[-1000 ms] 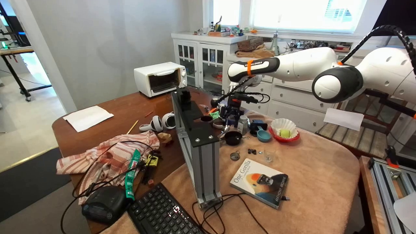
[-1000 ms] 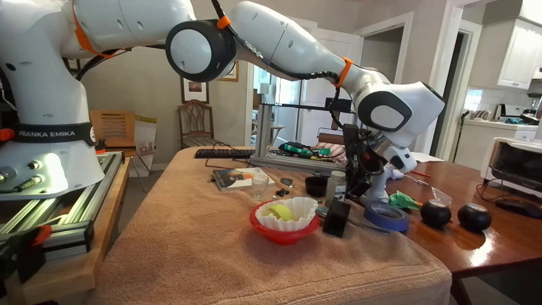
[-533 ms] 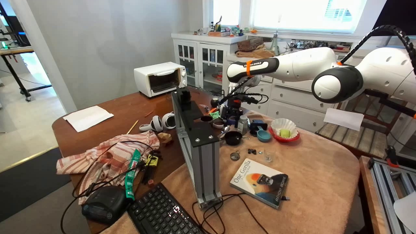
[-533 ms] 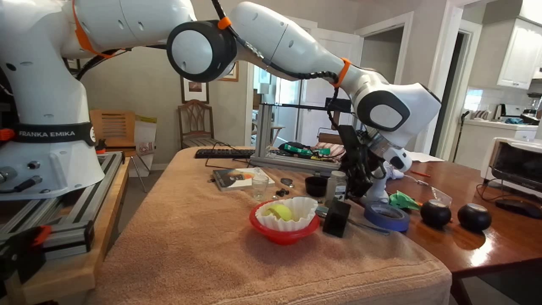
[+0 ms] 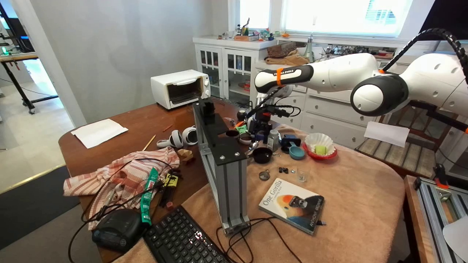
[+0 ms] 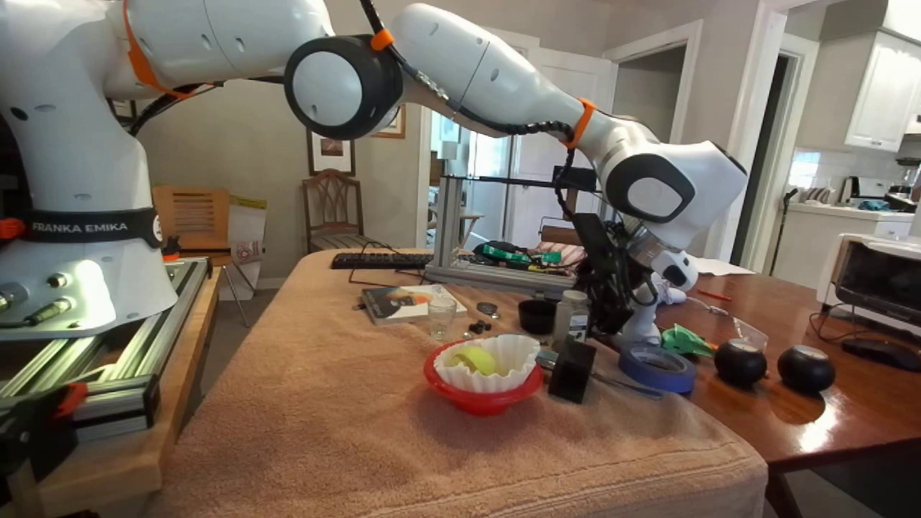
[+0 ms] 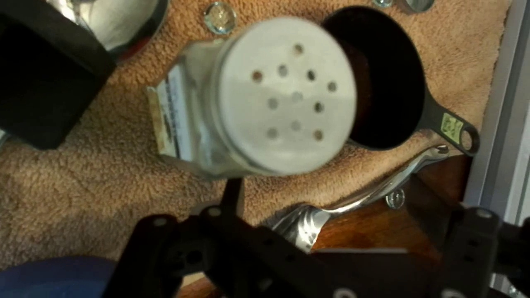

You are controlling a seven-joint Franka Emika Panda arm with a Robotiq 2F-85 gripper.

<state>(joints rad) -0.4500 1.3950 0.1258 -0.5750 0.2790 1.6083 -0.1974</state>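
My gripper [image 7: 333, 207] points down at the edge of the tan towel, its jaws standing wide apart with nothing gripped. Below the gap lies a shiny metal utensil [image 7: 352, 201] across the towel's border, a clear glass bead [image 7: 395, 198] beside it on the wood. Close to the left finger, a shaker with a pale perforated lid [image 7: 287, 97] stands upright; it also shows in both exterior views [image 5: 273, 140] [image 6: 570, 316]. Whether the finger touches it I cannot tell. Beyond is a black measuring cup [image 7: 389, 82]. In an exterior view the fingertips are hidden behind the shaker.
A black box [image 6: 572, 370] and blue tape roll [image 6: 656, 368] stand near the hand. A red bowl [image 6: 482, 404] holds a white paper filter and something yellow-green. The metal frame [image 5: 234, 190] rises close by; black round holders [image 6: 741, 363] sit on the wood.
The hand has tilted and shifted slightly towards the arm's base over the last second, mostly in the first half. The things on the table look unmoved.
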